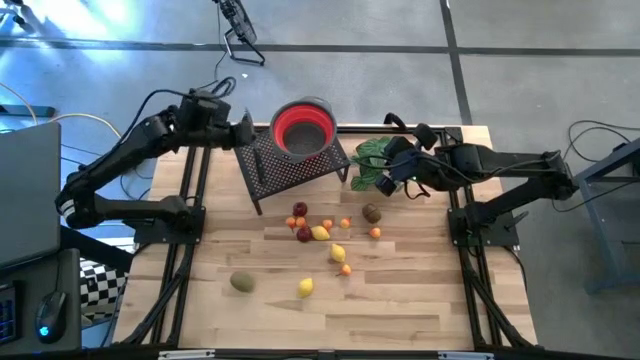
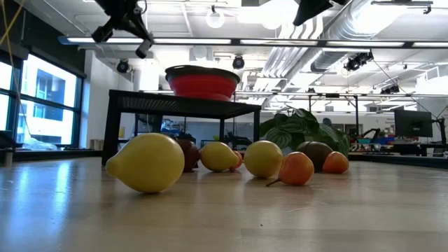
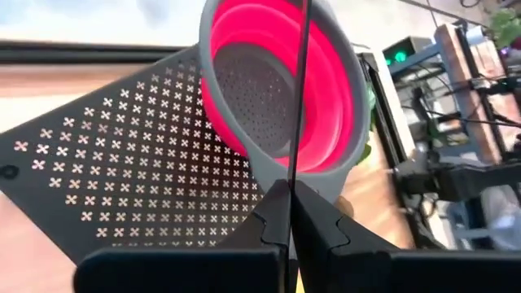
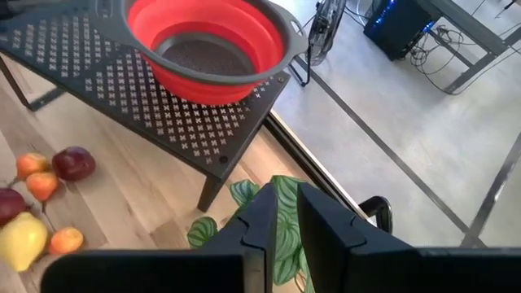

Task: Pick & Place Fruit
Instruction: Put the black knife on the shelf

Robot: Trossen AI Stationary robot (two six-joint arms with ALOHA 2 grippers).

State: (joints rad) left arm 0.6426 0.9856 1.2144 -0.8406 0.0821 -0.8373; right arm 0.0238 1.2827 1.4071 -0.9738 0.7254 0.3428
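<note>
Overhead arrangement: the fruit is lying scattered on the wooden table, in front of the black perforated stand carrying the red colander. The right gripper, fingers narrowed with a slim gap and holding nothing, is hovering over the leafy plant. The left gripper, fingers pressed together, is moving beside the colander.

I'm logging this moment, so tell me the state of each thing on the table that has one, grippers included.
Red colander: upright on the rack, empty.
Black perforated rack: standing on its legs, holding only the colander.
Fruit: loose on the tabletop, none in the colander.
Leafy plant: lying beside the rack.
Left gripper: shut, empty, above the rack.
Right gripper: nearly closed, over the plant, holding nothing visible.
</note>
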